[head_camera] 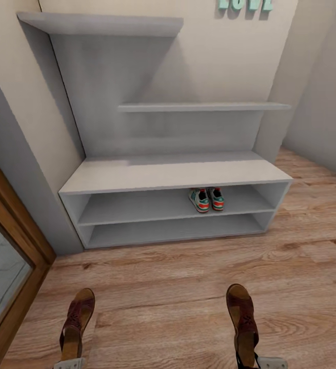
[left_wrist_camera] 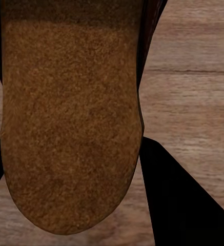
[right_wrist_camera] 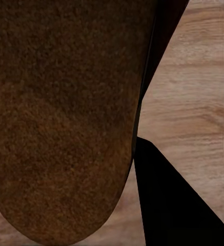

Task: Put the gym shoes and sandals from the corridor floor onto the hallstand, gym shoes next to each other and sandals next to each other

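Nearest me, my left pincer (head_camera: 69, 364) is clamped on 1 sandal (head_camera: 77, 323) and my right pincer (head_camera: 262, 364) on the other sandal (head_camera: 242, 323), both held above the floor (head_camera: 178, 297). Beyond, 2 gym shoes (head_camera: 206, 199) sit side by side on the hallstand's (head_camera: 173, 174) upper shelf.

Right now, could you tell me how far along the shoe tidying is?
Done: both gym shoes sit side by side on the hallstand, on its upper open tier. In hand: one sandal in the left hand, the other in the right hand, above the corridor floor. Left: setting both sandals together on the rack.
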`<state>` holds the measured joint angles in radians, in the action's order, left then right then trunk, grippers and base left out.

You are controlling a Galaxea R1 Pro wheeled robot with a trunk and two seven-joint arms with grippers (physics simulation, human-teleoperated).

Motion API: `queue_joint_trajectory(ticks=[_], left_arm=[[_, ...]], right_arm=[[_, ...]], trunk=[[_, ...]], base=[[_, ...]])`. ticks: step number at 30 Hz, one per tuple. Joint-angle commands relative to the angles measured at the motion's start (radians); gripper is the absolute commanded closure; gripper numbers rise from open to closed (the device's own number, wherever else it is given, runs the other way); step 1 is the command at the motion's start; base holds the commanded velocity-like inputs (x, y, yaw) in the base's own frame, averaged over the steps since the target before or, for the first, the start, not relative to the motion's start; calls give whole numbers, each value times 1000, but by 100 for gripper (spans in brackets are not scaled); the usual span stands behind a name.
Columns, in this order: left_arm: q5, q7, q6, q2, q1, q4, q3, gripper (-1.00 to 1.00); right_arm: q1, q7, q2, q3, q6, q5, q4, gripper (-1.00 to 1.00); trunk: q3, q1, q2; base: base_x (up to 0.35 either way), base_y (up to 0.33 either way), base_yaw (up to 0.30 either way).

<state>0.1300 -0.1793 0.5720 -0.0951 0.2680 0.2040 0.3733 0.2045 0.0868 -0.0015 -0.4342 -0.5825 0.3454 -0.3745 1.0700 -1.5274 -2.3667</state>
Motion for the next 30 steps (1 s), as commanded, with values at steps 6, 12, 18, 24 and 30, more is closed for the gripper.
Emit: queue_joint_trajectory(ticks=[6,12,18,24,30], left_arm=[[16,1,-8,2,7,2,7,100],[17,4,-164,1,126,37,6,100],[17,9,-321,5,257,41,6,100],[15,93,-408,22,359,40,7,100],[18,249,-458,73,428,41,2,100]], right_arm=[[1,8,-1,-9,-4,-3,-5,100],[1,9,-98,-29,1,-25,-52,100],[1,12,-161,-94,9,-91,-65,100],[1,12,-194,-109,68,-109,-69,100],[1,9,-200,-113,125,-112,-70,100]], trunk=[[1,0,0],[1,0,0],[1,0,0],[1,0,0],[1,0,0]], base=[[0,0,0],[0,0,0],[0,0,0],[0,0,0],[0,0,0]])
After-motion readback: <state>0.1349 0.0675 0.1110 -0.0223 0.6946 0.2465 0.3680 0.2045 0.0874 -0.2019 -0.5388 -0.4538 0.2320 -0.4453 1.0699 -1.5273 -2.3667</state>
